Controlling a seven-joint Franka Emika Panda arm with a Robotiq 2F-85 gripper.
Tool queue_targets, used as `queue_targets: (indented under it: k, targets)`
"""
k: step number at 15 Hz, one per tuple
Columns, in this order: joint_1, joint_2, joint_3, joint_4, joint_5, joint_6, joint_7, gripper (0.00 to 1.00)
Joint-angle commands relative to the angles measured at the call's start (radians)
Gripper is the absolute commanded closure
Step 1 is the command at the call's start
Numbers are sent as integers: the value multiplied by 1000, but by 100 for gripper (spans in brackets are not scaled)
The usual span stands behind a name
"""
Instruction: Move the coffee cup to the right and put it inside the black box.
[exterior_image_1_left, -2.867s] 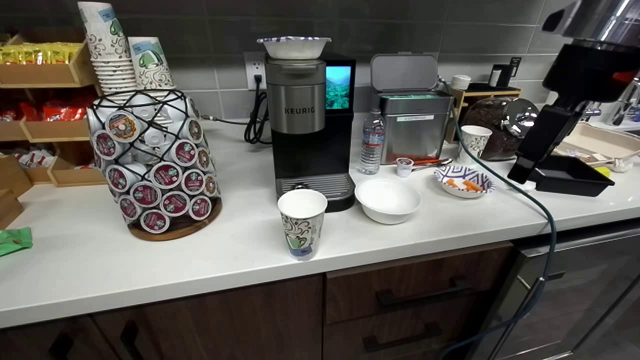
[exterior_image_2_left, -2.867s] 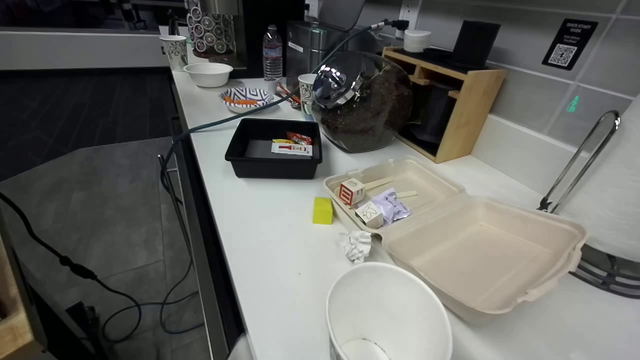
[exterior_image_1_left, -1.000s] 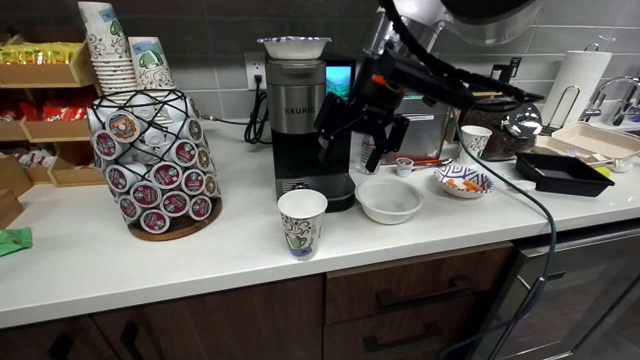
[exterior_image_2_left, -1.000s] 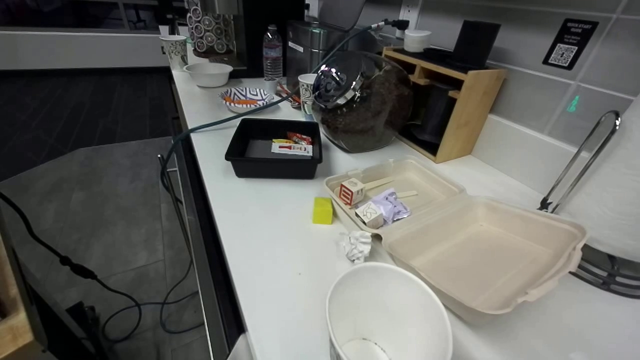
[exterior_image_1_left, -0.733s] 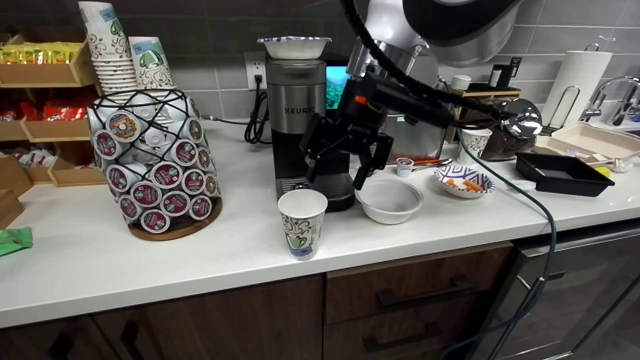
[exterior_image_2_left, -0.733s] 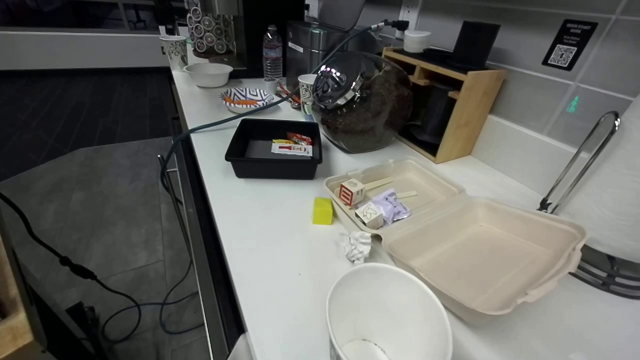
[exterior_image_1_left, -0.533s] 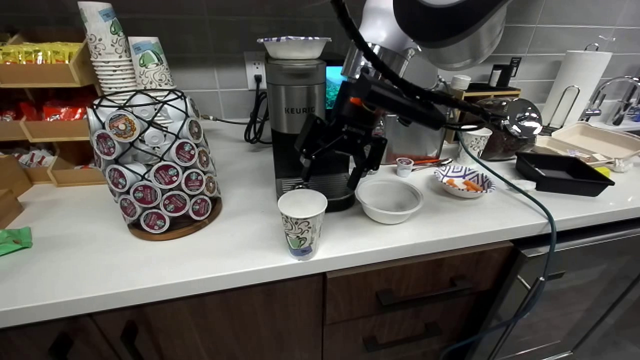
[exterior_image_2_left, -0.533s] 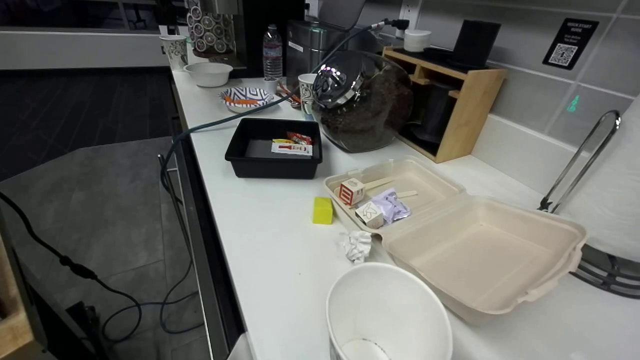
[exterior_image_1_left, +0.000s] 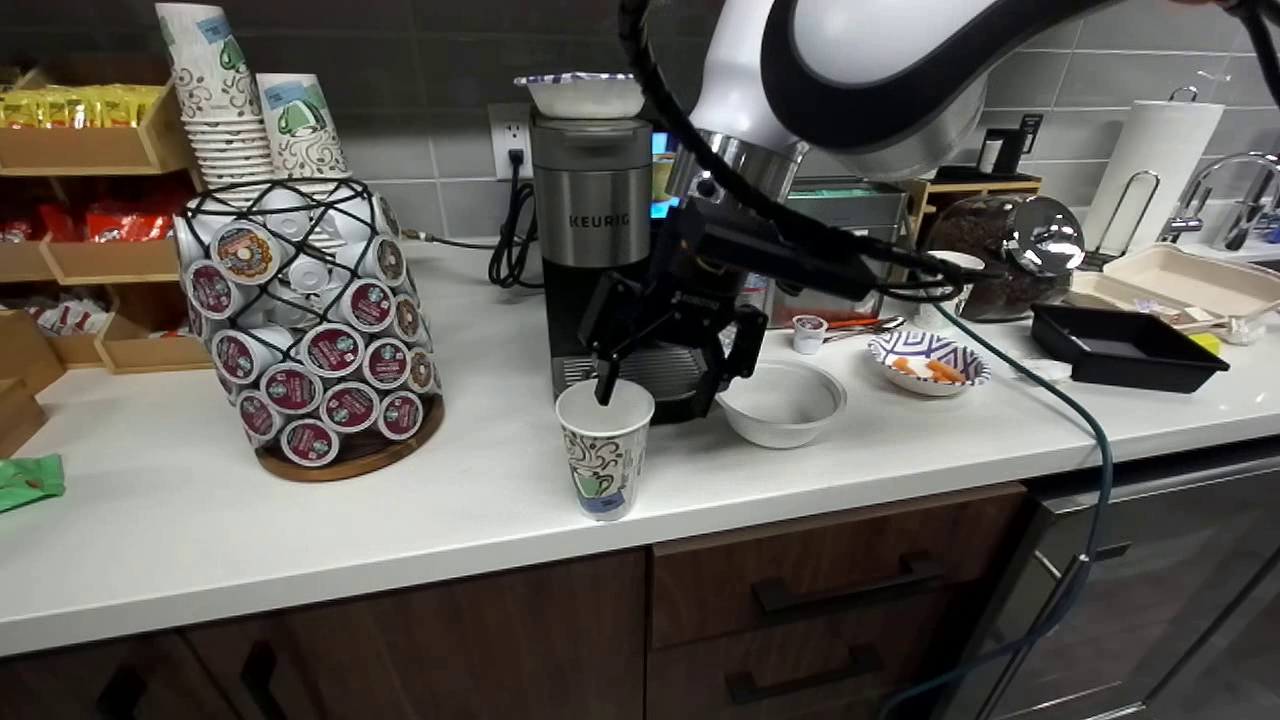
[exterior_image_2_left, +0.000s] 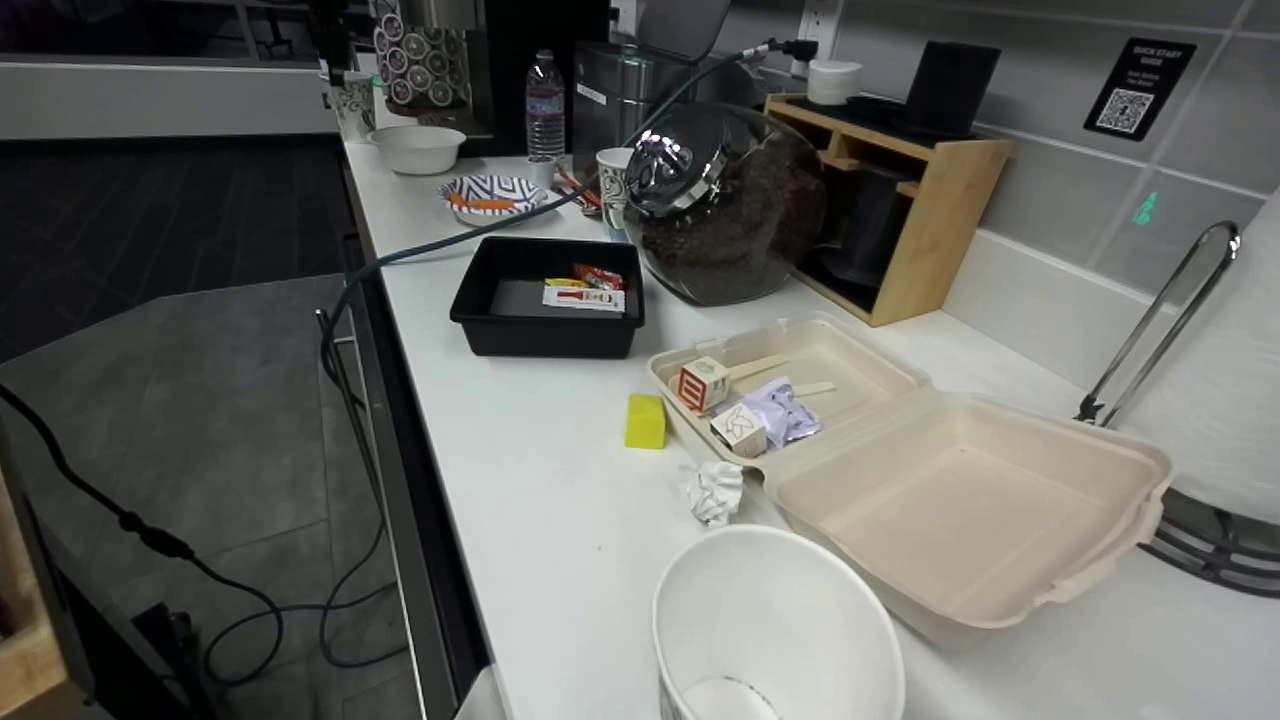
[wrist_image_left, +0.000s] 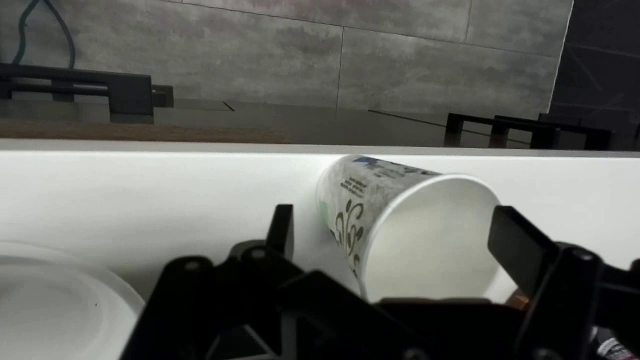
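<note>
**Cup within reach, but the grasp and the whole carry remain**

The coffee cup (exterior_image_1_left: 606, 460) stands upright on the white counter (exterior_image_1_left: 480, 520), just below the middle of the frame in an exterior view, near the counter's front edge. Nothing holds it. The gripper (exterior_image_1_left: 655, 398) hangs at its upper right there, fingers spread wide; in the wrist view the cup's rim lies between the two fingertips (wrist_image_left: 520, 250), right of centre. One fingertip overlaps the cup's mouth in the exterior view, though from this angle I can't tell whether it is above, inside or behind the rim.

Just right of the cup sits the white bowl (exterior_image_1_left: 785, 432), then the patterned bowl (exterior_image_1_left: 918, 348). At the frame's right side, well apart from the cup, is the black box (exterior_image_1_left: 1140, 372). An exterior view shows small packets (exterior_image_2_left: 585, 298) in its right part, the left part bare.

My judgement: the approach is mostly done. Closing on the cup, lifting, carrying it right past both bowls and the cable (exterior_image_1_left: 1106, 465), and setting it in the box are all left.
</note>
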Motion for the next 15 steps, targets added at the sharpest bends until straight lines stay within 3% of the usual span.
queue_targets:
  k: [1,6,8,9,10,15]
  targets:
    - [62,17,-60,-12,-38,61,161,0]
    - [75,-5,-105,-47,-85,115,319,0]
    - [62,0,-91,-45,-88,97,304,0]
    - [58,2,-83,-45,-84,101,292,6]
    - [56,4,-76,-45,-78,105,284,26]
    - [60,5,-65,-42,-80,124,277,66]
